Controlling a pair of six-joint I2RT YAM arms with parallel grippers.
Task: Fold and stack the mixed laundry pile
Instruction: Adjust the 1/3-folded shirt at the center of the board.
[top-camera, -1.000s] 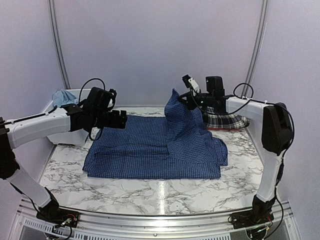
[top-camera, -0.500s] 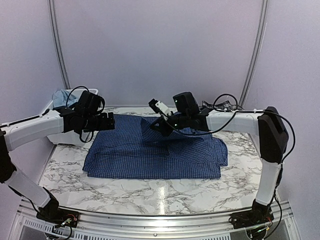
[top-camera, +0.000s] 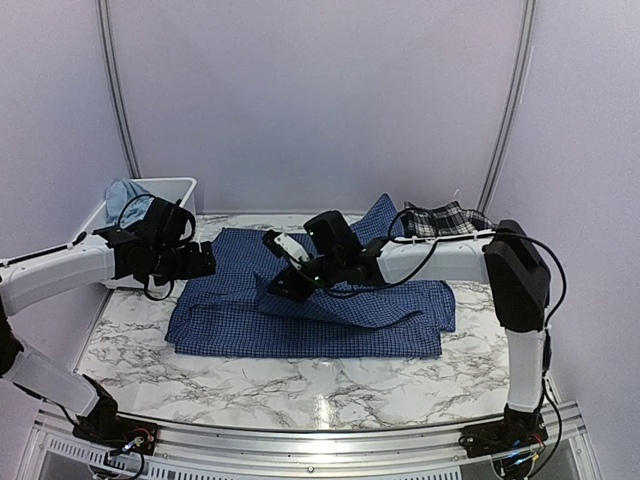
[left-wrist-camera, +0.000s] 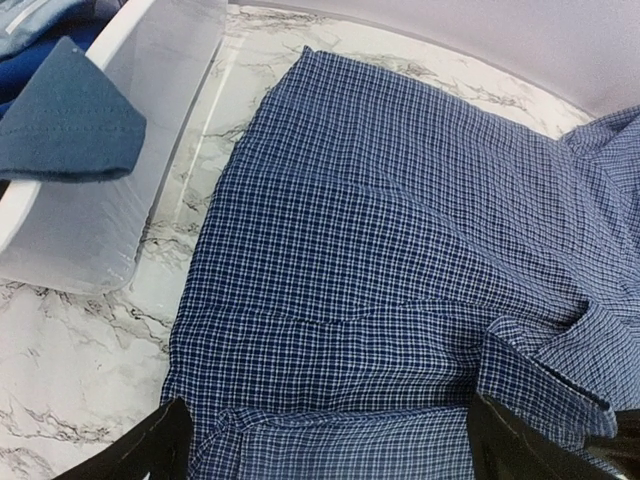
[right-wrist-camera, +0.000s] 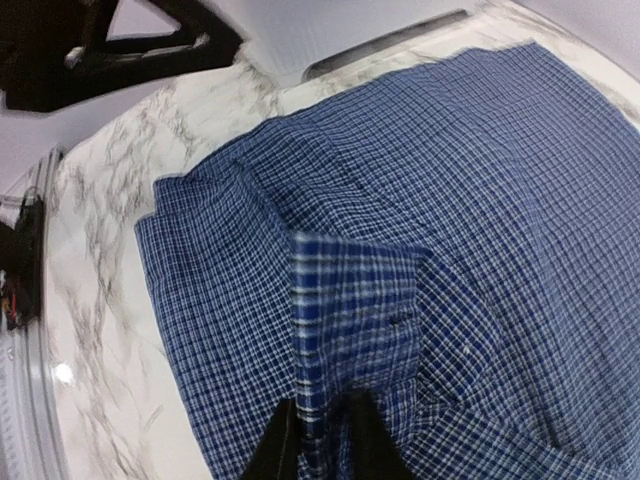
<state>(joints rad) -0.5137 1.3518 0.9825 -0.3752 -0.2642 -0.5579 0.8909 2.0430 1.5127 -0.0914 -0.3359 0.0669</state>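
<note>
The navy small-check button shirt (top-camera: 310, 322) lies spread flat on the marble table (top-camera: 300, 385). My right gripper (top-camera: 284, 284) is over the shirt's middle, shut on a sleeve cuff (right-wrist-camera: 345, 310) that it has drawn leftward over the body. In the right wrist view the cuff stands pinched between the dark fingers (right-wrist-camera: 272, 448), just above the cloth (right-wrist-camera: 480, 190). My left gripper (top-camera: 204, 262) hovers open above the shirt's left edge (left-wrist-camera: 390, 250), its fingertips (left-wrist-camera: 150, 452) wide apart with nothing held. The black-and-white plaid piece (top-camera: 440, 219) lies at the back right.
A white plastic bin (top-camera: 160, 188) stands at the back left holding a light blue garment (top-camera: 124, 192); a blue piece (left-wrist-camera: 70, 120) hangs over its rim (left-wrist-camera: 130, 190). Bare marble runs along the near edge. The left arm (right-wrist-camera: 100, 45) shows in the right wrist view.
My right gripper carried the lifted sleeve from the back right down and leftward across the shirt. The left gripper drew back a little to the left, staying open.
</note>
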